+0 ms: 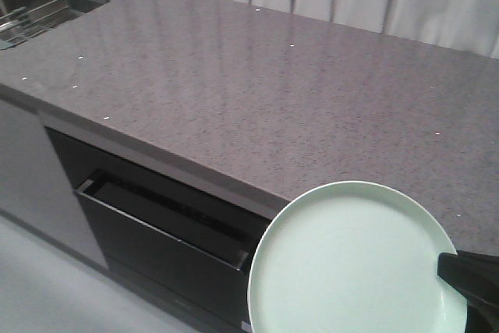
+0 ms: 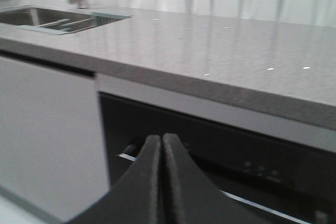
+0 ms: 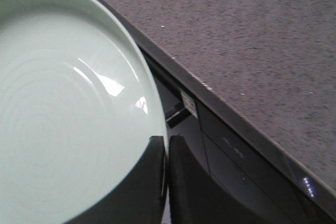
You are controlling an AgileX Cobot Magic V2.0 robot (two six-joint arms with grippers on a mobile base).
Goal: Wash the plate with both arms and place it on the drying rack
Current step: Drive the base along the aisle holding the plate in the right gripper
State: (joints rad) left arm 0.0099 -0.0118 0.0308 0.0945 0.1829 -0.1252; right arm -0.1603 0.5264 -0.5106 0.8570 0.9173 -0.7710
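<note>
— Plate [image 1: 355,263] where?
— Pinched at its rim by the right gripper [image 3: 167,142], out by the counter's [image 1: 273,91] front edge.
— Left gripper [image 2: 161,141]?
— Fingers pressed together, holding nothing, facing the counter.

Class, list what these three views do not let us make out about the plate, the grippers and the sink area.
The plate: lower edge cut off by the front view's frame; underside hidden.
The right gripper: front view shows only a black corner; rest out of frame.
The left gripper: absent from the front view.
The drying rack: small, cut by the front view's left edge; blurred in left wrist view.
</note>
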